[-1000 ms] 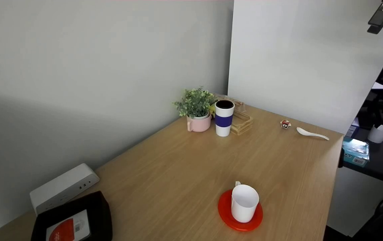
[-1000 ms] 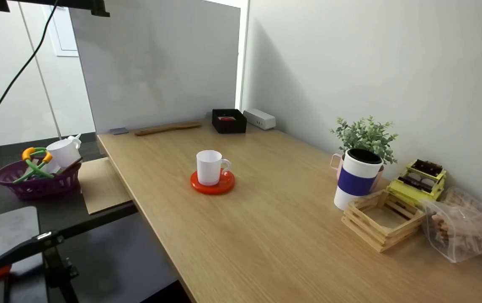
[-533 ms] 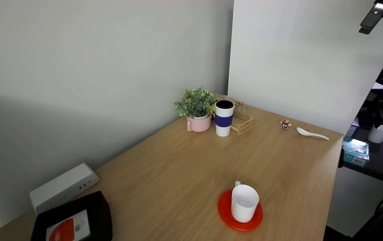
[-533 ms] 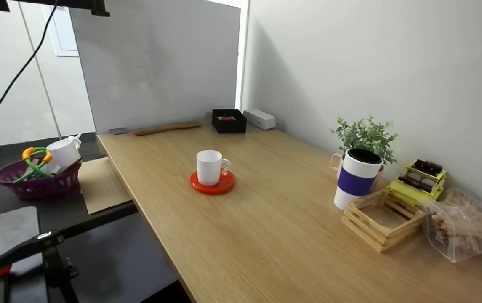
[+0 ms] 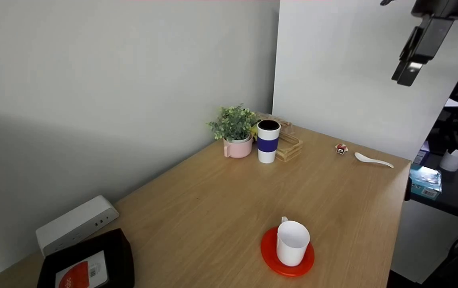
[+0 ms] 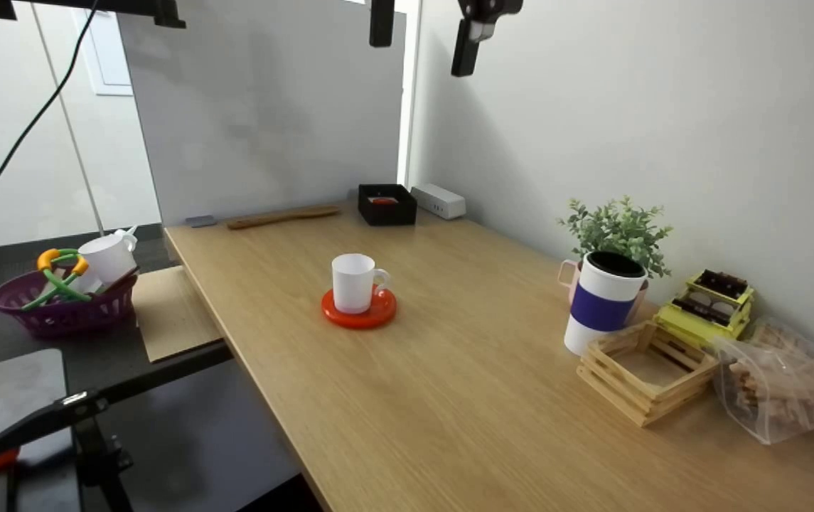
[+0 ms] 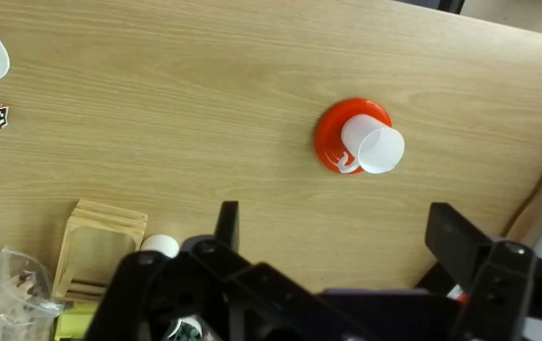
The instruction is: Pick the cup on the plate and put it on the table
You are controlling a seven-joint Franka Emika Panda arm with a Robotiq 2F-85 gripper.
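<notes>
where a pale wall [image 6: 591,128] backs the wooden counter [image 6: 463,398], the hand [image 6: 421,60] hovers spread wide, empty.
cup [image 6: 352,284] upright on the plate [image 6: 370,318], long axis vertical, handle toward the wall.

Busy Left, Right and Far

In an exterior view, near left, a black tray [image 5: 127,260] just beside a white power strip [image 5: 77,222]; far right, a white spoon [image 5: 373,160] near a small red-and-white object [image 5: 341,149]. In an exterior view, at right, a blue-banded tumbler [image 6: 601,306] between a leafy plant [image 6: 616,231] and a slatted crate [image 6: 613,392]; at left, a purple basket [image 6: 79,323].
</notes>
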